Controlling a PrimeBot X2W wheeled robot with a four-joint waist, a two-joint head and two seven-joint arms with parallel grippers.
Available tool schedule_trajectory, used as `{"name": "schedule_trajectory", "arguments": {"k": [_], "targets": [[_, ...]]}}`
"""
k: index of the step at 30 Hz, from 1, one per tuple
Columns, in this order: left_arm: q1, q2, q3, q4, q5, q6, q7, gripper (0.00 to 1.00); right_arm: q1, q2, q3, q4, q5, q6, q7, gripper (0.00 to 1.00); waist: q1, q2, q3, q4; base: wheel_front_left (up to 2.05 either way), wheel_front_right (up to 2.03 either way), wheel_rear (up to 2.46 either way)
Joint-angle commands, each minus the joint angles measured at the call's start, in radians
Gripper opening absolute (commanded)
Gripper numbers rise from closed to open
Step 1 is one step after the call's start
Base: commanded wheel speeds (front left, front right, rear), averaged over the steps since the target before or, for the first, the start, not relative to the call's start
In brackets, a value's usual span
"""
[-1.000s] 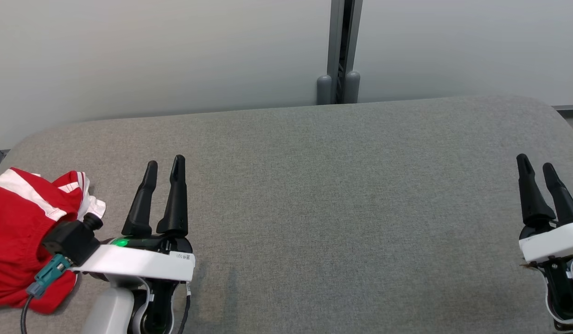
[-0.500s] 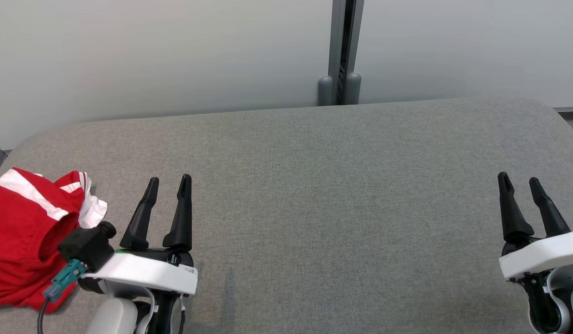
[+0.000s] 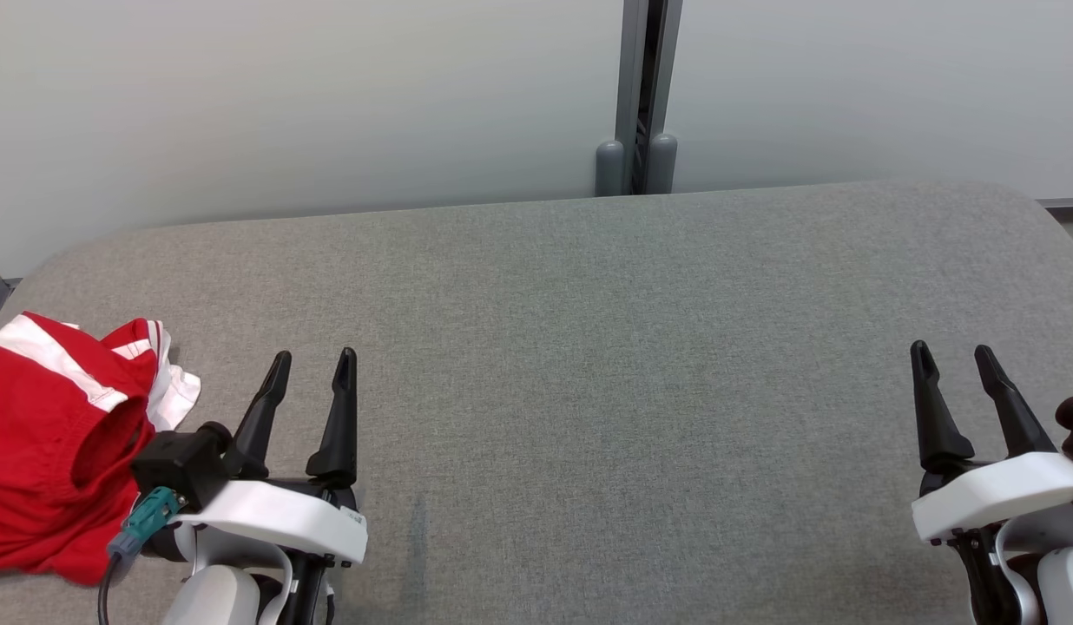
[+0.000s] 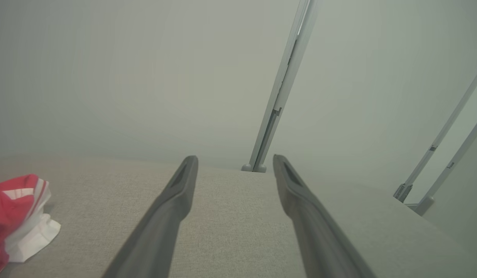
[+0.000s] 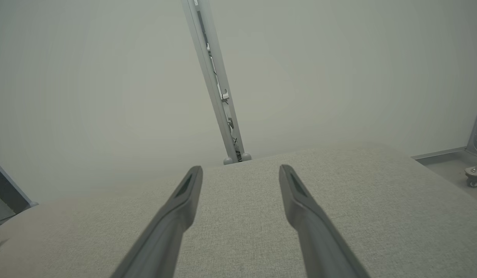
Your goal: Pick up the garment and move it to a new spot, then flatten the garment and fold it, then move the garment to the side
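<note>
Garment (image 3: 50, 451) lies on the table (image 3: 589, 347), left of the left pincer (image 3: 315, 356).

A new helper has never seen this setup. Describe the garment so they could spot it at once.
Start at the wide grey fabric table before the pale wall. Go to its near left end, just left of the left gripper. The garment lies crumpled there, bright red with white stripes against plain grey cloth.
</note>
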Motion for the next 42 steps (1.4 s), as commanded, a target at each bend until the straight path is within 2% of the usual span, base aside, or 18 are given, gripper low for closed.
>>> {"name": "schedule_trajectory", "arguments": {"k": [1, 42], "targets": [[-0.001, 0.009, 0.005, -0.002, 0.017, 0.004, 0.001, 1.0, -0.002, -0.007, 0.001, -0.003, -0.016, 0.0, -0.013, 1.0, 0.0, -0.0001, 0.0, 0.0, 0.0, 0.0, 0.0], [-0.004, 0.033, 0.0, 0.049, 0.254, 0.063, 0.019, 1.0, 0.03, 0.027, 0.025, 0.034, -0.253, 0.0, -0.126, 1.0, 0.0, -0.0001, 0.008, 0.008, 0.0, 0.0, 0.0]]}}
